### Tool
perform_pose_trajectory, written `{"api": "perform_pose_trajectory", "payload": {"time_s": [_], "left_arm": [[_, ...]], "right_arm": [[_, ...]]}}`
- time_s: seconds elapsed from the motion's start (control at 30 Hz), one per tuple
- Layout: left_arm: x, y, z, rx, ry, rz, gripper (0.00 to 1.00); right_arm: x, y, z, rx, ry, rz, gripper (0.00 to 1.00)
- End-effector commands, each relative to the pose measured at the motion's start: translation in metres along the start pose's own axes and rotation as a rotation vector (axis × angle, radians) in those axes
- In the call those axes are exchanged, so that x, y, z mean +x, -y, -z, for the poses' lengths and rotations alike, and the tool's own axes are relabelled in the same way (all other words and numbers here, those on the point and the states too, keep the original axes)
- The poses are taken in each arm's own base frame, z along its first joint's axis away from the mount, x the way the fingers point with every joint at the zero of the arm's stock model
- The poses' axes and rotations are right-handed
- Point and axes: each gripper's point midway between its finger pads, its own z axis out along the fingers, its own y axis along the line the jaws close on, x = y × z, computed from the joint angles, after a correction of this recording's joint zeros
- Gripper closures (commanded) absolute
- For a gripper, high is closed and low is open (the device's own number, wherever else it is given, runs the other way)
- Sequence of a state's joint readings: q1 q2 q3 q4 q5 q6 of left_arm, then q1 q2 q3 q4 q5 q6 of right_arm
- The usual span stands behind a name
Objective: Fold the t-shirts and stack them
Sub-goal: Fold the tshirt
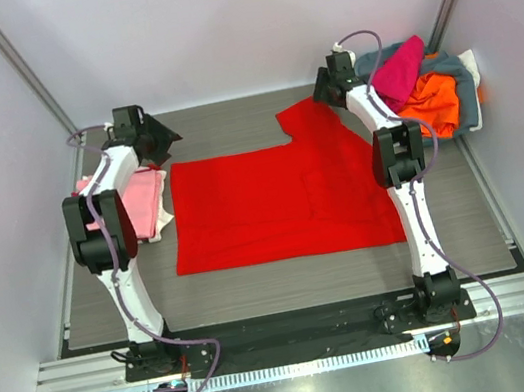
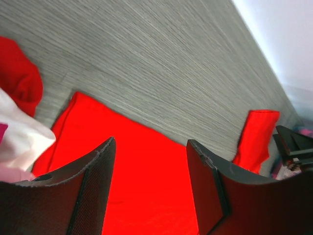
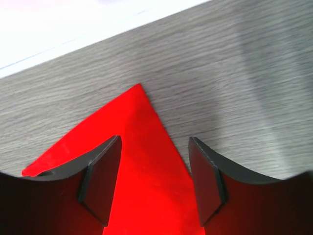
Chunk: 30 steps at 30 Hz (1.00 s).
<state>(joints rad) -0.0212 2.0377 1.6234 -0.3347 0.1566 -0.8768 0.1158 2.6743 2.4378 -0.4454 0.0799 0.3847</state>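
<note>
At the middle of the tabletop (image 1: 229, 126) the red shirt (image 1: 274, 204) lies spread flat, its edges free for folding, while a pink stack (image 1: 146, 201) sits at the left, likely where done shirts go, and a heap (image 1: 416, 88) waits at the far right. The left fingers (image 1: 163, 140) hang wide open over the shirt's far left corner and the right fingers (image 1: 322, 94), equally wide, over its far sleeve tip, both empty; I judge they are placed to pinch the far edge together and fold it

Matt red cloth tee (image 1: 284, 202), woodgrain tbl (image 1: 257, 283)
</note>
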Motion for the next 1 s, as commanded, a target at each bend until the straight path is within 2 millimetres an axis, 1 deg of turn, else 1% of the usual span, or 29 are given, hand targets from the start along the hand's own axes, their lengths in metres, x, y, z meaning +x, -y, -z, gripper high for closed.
{"api": "perform_pose_trajectory", "payload": {"time_s": [0.0,0.03,0.07,0.1,0.13,0.27,0.33,0.37,0.43,0.5,0.57,0.6,0.7,0.73,0.8,0.87,0.97], "left_arm": [[-0.007,0.003,-0.006,-0.025,0.021,-0.054,0.39],[-0.006,0.0,-0.008,-0.045,0.015,-0.063,0.4],[-0.01,-0.001,-0.007,-0.073,0.015,-0.072,0.41],[-0.007,-0.004,-0.011,-0.09,0.006,-0.081,0.41],[-0.007,-0.007,-0.012,-0.106,0.003,-0.102,0.41],[-0.007,-0.015,-0.014,-0.155,0.004,-0.129,0.41],[-0.009,-0.02,-0.015,-0.176,0.01,-0.131,0.41],[-0.008,-0.019,-0.017,-0.176,0.007,-0.134,0.41],[-0.007,-0.022,-0.021,-0.182,0.0,-0.134,0.41],[-0.01,-0.019,-0.023,-0.179,0.003,-0.136,0.41],[-0.006,-0.026,-0.03,-0.197,-0.013,-0.132,0.42],[-0.009,-0.021,-0.031,-0.19,-0.007,-0.132,0.42],[-0.005,-0.027,-0.041,-0.209,-0.029,-0.135,0.43],[-0.01,-0.028,-0.041,-0.228,-0.009,-0.141,0.44],[-0.008,-0.033,-0.047,-0.248,-0.008,-0.149,0.45],[-0.007,-0.032,-0.049,-0.256,-0.007,-0.158,0.46],[-0.005,-0.04,-0.05,-0.305,0.002,-0.179,0.46]], "right_arm": [[0.0,-0.011,-0.003,-0.066,-0.008,-0.013,0.38],[0.003,-0.01,-0.005,-0.064,-0.016,-0.017,0.39],[0.005,-0.014,-0.004,-0.092,-0.029,-0.028,0.41],[0.008,-0.015,-0.005,-0.093,-0.034,-0.029,0.45],[0.013,-0.014,-0.006,-0.092,-0.046,-0.031,0.46],[0.021,-0.011,-0.007,-0.083,-0.063,-0.019,0.51],[0.023,-0.008,-0.007,-0.067,-0.067,-0.019,0.55],[0.023,-0.007,-0.007,-0.062,-0.067,-0.019,0.63],[0.025,-0.006,-0.006,-0.059,-0.074,-0.013,0.69],[0.021,0.002,-0.006,-0.019,-0.059,-0.008,0.79],[0.017,0.011,-0.005,0.024,-0.042,-0.004,0.91],[0.013,0.018,-0.003,0.054,-0.029,-0.013,0.99],[0.003,0.028,0.0,0.067,-0.016,-0.036,0.99],[0.001,0.029,0.001,0.065,-0.016,-0.039,0.99],[-0.002,0.031,0.003,0.053,-0.018,-0.05,0.99],[-0.003,0.03,0.004,0.042,-0.021,-0.056,0.99],[-0.002,0.027,0.005,0.029,-0.027,-0.06,0.99]]}}
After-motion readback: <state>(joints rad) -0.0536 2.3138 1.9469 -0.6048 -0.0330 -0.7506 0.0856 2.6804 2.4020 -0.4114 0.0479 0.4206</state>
